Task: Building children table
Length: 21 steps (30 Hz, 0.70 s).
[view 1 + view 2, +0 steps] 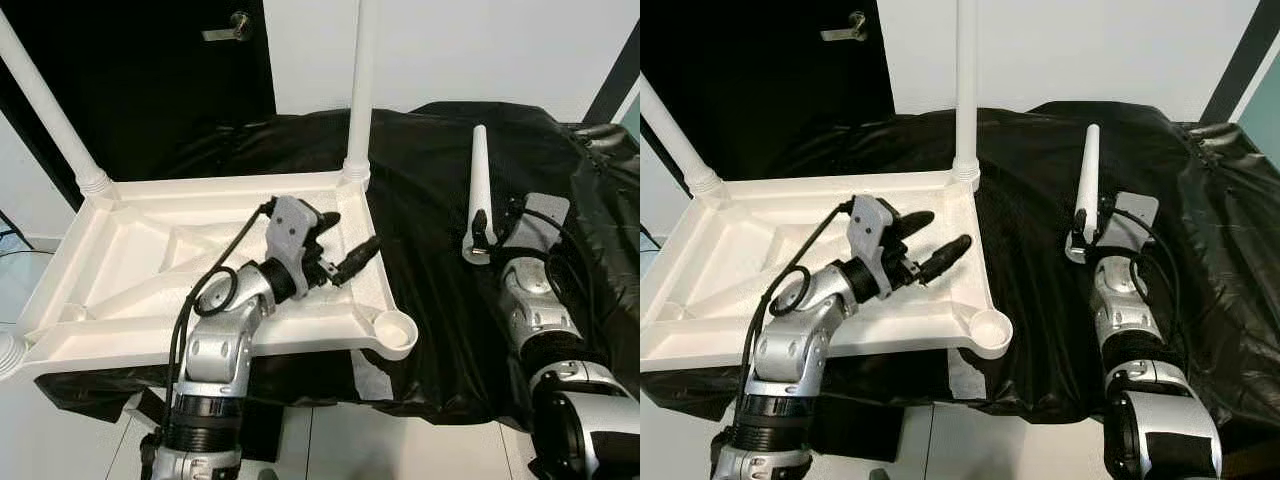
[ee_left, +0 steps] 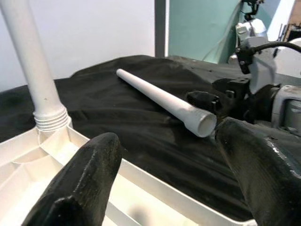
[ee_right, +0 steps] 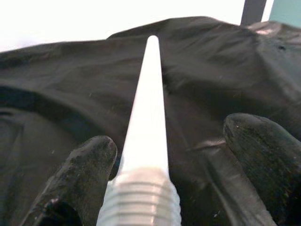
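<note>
Left gripper (image 1: 342, 243) above tabletop (image 1: 140, 300); loose leg (image 1: 477, 190) beside.

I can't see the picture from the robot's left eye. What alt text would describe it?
The left gripper, fingers apart, hovers over an upside-down white table top with three legs already standing in its corners. To the right, the right gripper is at the thick end of a loose white leg lying on a black cloth.
</note>
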Motion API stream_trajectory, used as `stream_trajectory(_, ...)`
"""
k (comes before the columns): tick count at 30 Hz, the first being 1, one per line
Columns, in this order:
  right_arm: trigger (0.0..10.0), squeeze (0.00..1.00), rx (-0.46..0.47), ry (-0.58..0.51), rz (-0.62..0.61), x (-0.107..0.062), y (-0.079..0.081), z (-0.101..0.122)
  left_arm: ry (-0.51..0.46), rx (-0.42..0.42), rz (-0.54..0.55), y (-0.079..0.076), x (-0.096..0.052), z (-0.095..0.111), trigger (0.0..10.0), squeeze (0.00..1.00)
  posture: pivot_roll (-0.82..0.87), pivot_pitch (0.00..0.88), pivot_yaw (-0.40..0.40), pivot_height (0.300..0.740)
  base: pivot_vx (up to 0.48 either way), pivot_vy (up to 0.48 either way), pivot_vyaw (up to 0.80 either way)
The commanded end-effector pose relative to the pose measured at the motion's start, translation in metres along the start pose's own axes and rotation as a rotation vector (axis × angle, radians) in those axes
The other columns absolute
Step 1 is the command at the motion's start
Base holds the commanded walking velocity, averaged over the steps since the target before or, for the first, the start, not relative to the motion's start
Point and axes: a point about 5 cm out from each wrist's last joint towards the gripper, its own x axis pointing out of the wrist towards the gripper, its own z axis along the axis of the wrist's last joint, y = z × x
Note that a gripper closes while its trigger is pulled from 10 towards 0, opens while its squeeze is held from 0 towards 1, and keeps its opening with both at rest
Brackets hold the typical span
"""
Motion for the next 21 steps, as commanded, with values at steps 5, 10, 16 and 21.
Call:
stream_trajectory(5, 10.0, 0.00, 0.011, 0.075, 0.046, 0.001, 0.005, -0.011, 0.020, 0.015, 0.069, -0.001, -0.003, 0.001, 10.0, 0.00, 0.00, 0.000, 0.021, 0.740, 0.000, 0.000, 0.00)
stream_trajectory(10, 10.0, 0.00, 0.015, 0.095, 0.059, 0.002, 0.009, -0.013, 0.027, 0.020, 0.068, -0.002, -0.005, 0.001, 10.0, 0.00, 0.01, 0.000, 0.022, 0.740, 0.000, 0.000, 0.00)
stream_trajectory(16, 10.0, 0.00, 0.029, 0.128, 0.062, 0.002, 0.011, -0.017, 0.035, 0.033, 0.066, -0.004, -0.007, 0.001, 10.0, 0.00, 0.02, 0.000, 0.028, 0.740, 0.000, 0.000, 0.00)
stream_trajectory(21, 10.0, 0.00, 0.059, 0.186, 0.082, 0.000, 0.013, -0.026, 0.044, 0.040, 0.063, -0.007, -0.010, 0.003, 10.0, 0.00, 0.04, 0.000, 0.050, 0.740, 0.000, 0.000, 0.00)
